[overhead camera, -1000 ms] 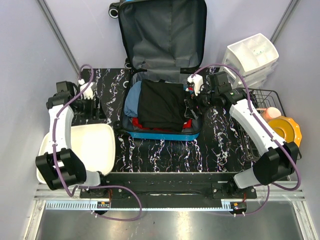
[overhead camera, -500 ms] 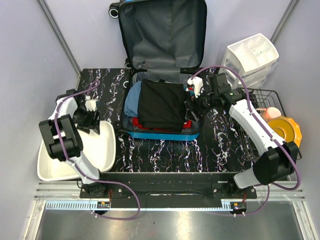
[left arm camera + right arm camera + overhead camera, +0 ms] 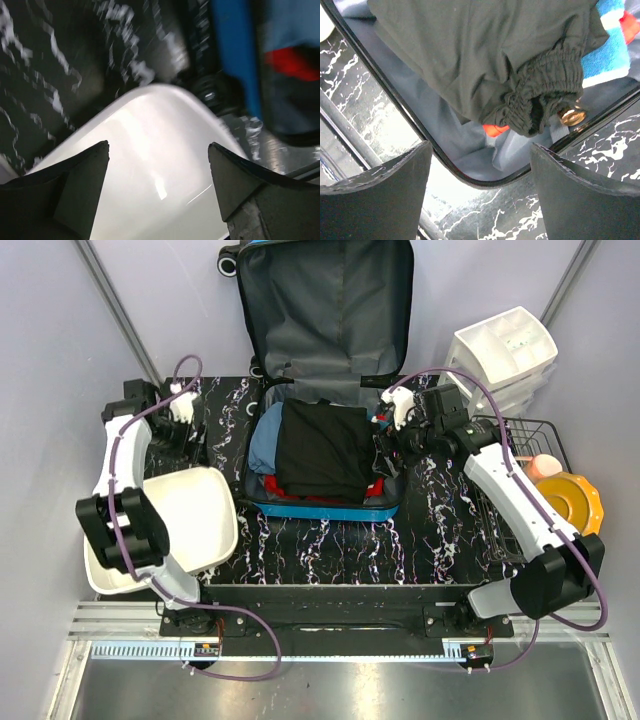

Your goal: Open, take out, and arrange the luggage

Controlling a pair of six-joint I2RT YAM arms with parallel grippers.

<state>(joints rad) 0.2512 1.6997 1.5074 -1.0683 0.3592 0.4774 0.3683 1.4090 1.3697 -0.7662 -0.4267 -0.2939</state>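
Observation:
The luggage [image 3: 325,300] lies open at the back centre, its grey-lined lid upright and its blue base [image 3: 320,510] full of clothes. A black garment [image 3: 320,450] lies on top. My left gripper [image 3: 190,447] is open left of the luggage, above the far rim of the white tub [image 3: 185,525]. In the left wrist view its jaws [image 3: 157,145] stand wide over the tub [image 3: 150,170], with the blue shell [image 3: 235,50] at the upper right. My right gripper [image 3: 385,455] is open at the luggage's right edge. Its jaws [image 3: 480,145] are empty above the zipper rim [image 3: 485,185], near the garment's elastic waistband [image 3: 545,85].
A white drawer unit [image 3: 505,355] stands at the back right. In front of it, a wire basket [image 3: 530,440] holds a yellow dish [image 3: 575,502] and a pink cup [image 3: 546,465]. A luggage wheel [image 3: 212,95] sits close to the tub's rim.
My left arm swung down over the tub and back up toward the far left, and its jaws widened. The tub shifted and turned slightly. The right gripper barely moved.

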